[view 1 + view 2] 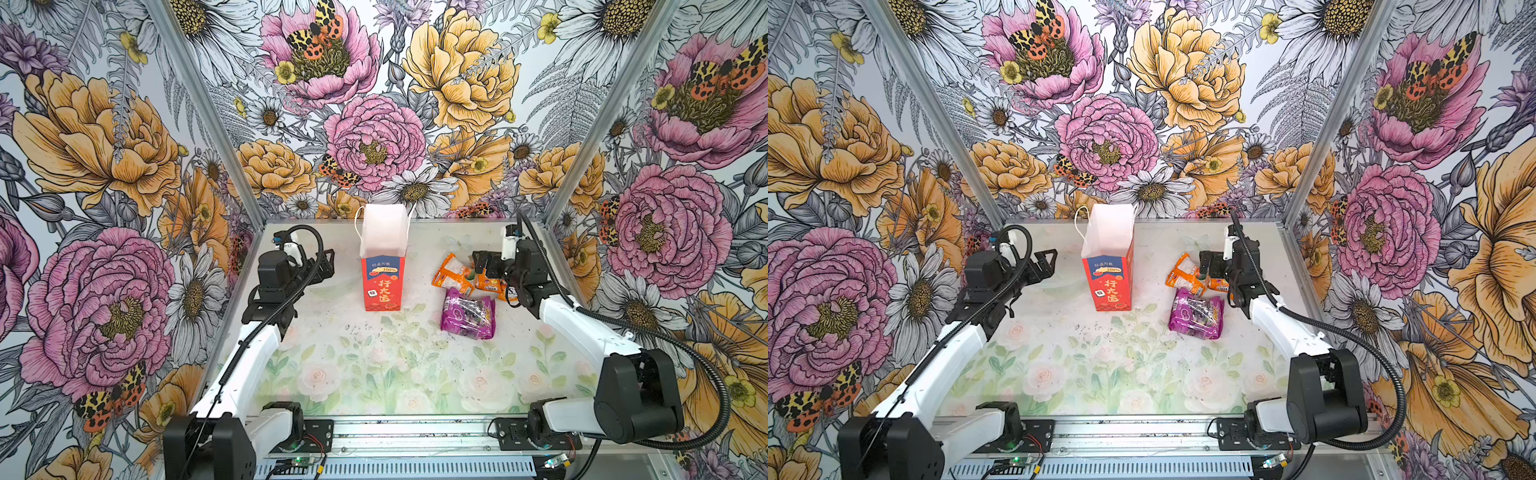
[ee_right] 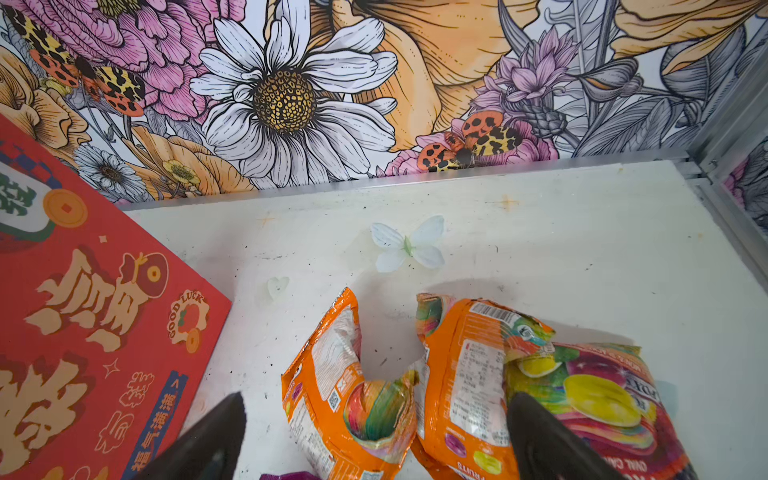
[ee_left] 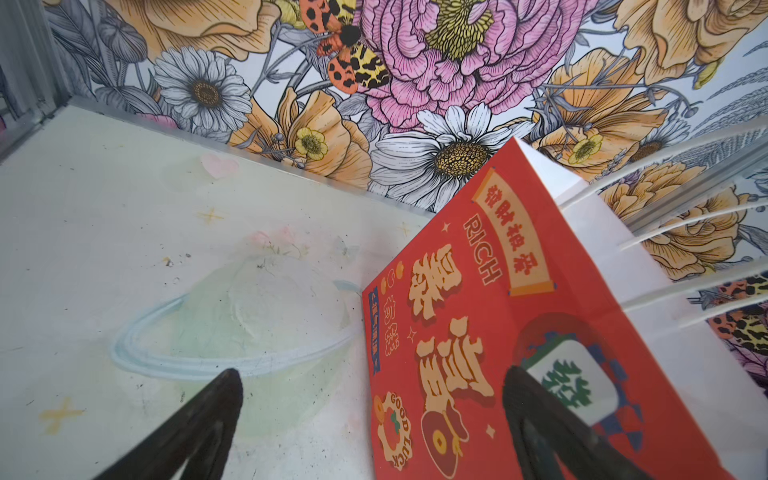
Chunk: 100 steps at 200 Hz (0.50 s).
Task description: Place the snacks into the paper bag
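Bold floral wallpaper walls (image 1: pixel 374 137), pale rose-printed tabletop (image 1: pixel 374 365), aluminium corner posts (image 1: pixel 203 104)

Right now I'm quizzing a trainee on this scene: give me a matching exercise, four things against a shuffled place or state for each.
1 paper bag
2 purple packet
3 left claw
4 right claw

A open above the orange packets
B standing upright, mouth open
C open, empty, left of the bag
D lying right of the bag

Pairs: 1-B, 2-D, 3-C, 4-A

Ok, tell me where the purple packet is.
In both top views the purple packet lies right of the paper bag, on the near side of the orange packets.
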Each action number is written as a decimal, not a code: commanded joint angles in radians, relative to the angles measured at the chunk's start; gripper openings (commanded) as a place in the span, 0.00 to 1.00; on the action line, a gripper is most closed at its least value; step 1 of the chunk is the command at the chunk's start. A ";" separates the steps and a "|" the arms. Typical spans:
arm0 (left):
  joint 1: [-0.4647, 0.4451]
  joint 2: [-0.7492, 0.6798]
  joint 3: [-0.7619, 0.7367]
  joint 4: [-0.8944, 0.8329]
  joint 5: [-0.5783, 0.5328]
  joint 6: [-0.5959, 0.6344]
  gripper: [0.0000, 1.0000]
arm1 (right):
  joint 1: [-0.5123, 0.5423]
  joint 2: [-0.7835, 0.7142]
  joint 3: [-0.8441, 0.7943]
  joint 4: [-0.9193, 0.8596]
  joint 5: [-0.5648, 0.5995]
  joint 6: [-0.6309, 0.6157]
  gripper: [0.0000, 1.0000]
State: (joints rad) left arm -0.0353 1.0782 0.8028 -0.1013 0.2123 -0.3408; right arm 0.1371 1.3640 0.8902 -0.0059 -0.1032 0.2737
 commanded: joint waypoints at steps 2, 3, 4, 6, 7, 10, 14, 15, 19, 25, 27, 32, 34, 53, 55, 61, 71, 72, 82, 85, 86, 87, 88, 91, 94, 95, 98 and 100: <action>-0.012 -0.052 0.046 -0.089 -0.030 0.046 0.99 | 0.011 0.022 0.045 0.003 -0.004 0.018 0.99; -0.012 -0.055 0.047 -0.091 -0.029 0.046 0.99 | 0.011 0.022 0.047 0.003 -0.004 0.018 0.99; -0.012 -0.057 0.050 -0.093 -0.028 0.046 0.99 | 0.011 0.023 0.048 0.003 -0.004 0.019 0.99; -0.013 -0.060 0.053 -0.098 -0.027 0.047 0.99 | 0.012 0.025 0.048 0.002 -0.005 0.019 0.99; -0.013 -0.062 0.054 -0.101 -0.027 0.047 0.99 | 0.012 0.025 0.048 0.002 -0.005 0.020 0.99; -0.015 -0.066 0.061 -0.109 -0.027 0.047 0.99 | 0.014 0.029 0.053 0.000 -0.004 0.019 0.99; -0.018 -0.070 0.071 -0.121 -0.024 0.046 0.99 | 0.015 0.031 0.054 -0.001 -0.005 0.019 0.99; -0.017 -0.072 0.073 -0.124 -0.025 0.046 0.99 | 0.015 0.032 0.055 -0.002 -0.004 0.019 0.99; -0.018 -0.075 0.083 -0.138 -0.020 0.048 0.99 | 0.015 0.034 0.057 -0.003 -0.004 0.020 0.99; -0.020 -0.079 0.099 -0.155 -0.015 0.050 0.99 | 0.018 0.038 0.062 -0.004 -0.003 0.021 0.99; -0.021 -0.078 0.104 -0.163 -0.014 0.051 0.99 | 0.019 0.039 0.062 -0.005 -0.004 0.021 0.99; -0.024 -0.081 0.116 -0.179 -0.011 0.052 0.99 | 0.021 0.042 0.065 -0.006 -0.004 0.021 0.99; -0.027 -0.082 0.123 -0.185 -0.009 0.053 0.99 | 0.020 0.042 0.064 -0.005 -0.003 0.021 0.99; -0.037 -0.087 0.163 -0.229 -0.007 0.059 0.99 | 0.025 0.050 0.069 -0.006 -0.001 0.021 0.99; -0.038 -0.088 0.168 -0.234 -0.006 0.059 0.99 | 0.025 0.051 0.070 -0.006 0.001 0.021 0.99; -0.041 -0.089 0.179 -0.246 -0.003 0.060 0.99 | 0.026 0.053 0.071 -0.006 0.002 0.020 0.99; -0.041 -0.090 0.201 -0.265 0.011 0.057 0.99 | 0.027 0.056 0.074 -0.008 0.003 0.019 0.99; -0.041 -0.090 0.203 -0.267 0.011 0.057 0.99 | 0.027 0.056 0.075 -0.008 0.003 0.019 0.99; -0.043 -0.092 0.228 -0.293 0.014 0.047 0.99 | 0.028 0.058 0.076 -0.008 0.003 0.019 0.99; -0.044 -0.092 0.236 -0.299 0.018 0.045 0.99 | 0.028 0.058 0.076 -0.008 0.002 0.019 0.99; -0.044 -0.092 0.238 -0.300 0.018 0.045 0.99 | 0.028 0.058 0.076 -0.008 0.003 0.019 0.99; -0.043 -0.091 0.241 -0.303 0.020 0.046 0.99 | 0.029 0.059 0.076 -0.008 0.003 0.019 0.99; -0.043 -0.091 0.243 -0.306 0.021 0.045 0.99 | 0.029 0.059 0.076 -0.008 0.004 0.019 0.99; -0.044 -0.091 0.251 -0.312 0.027 0.045 0.99 | 0.029 0.060 0.076 -0.008 0.005 0.019 0.99; -0.044 -0.091 0.258 -0.317 0.033 0.044 0.99 | 0.030 0.061 0.076 -0.008 0.005 0.020 0.99; -0.043 -0.090 0.260 -0.320 0.035 0.044 0.99 | 0.029 0.061 0.077 -0.008 0.005 0.020 0.99; -0.044 -0.091 0.266 -0.323 0.041 0.044 0.99 | 0.029 0.061 0.077 -0.008 0.005 0.018 0.99; -0.044 -0.092 0.269 -0.325 0.046 0.043 0.99 | 0.029 0.061 0.076 -0.008 0.006 0.018 0.99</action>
State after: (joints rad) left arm -0.0700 1.0019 1.0088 -0.3477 0.2131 -0.3038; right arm 0.1589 1.4105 0.9337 -0.0158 -0.1028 0.2810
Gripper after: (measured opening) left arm 0.986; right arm 0.994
